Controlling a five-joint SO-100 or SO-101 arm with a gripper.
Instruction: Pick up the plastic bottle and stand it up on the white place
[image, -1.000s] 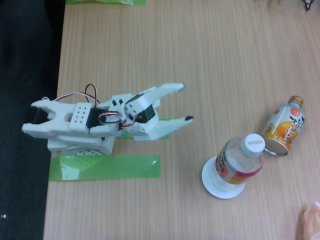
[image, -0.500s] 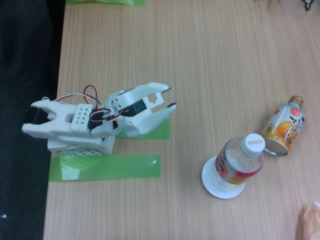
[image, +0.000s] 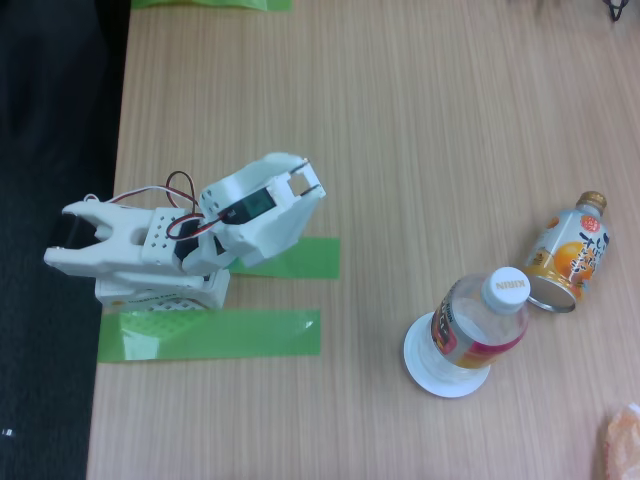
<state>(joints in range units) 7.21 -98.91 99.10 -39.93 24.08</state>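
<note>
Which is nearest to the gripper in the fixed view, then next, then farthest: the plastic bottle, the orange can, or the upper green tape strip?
From the gripper:
1. Upper green tape strip, just below it.
2. Plastic bottle, standing on the white plate, lower right.
3. Orange can, far right.

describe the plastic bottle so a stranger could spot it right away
On the wooden table, look right of the green tape. The bottle stands upright on a white plate. It is clear with a white cap and red label, unlike the orange can beside it.
</note>
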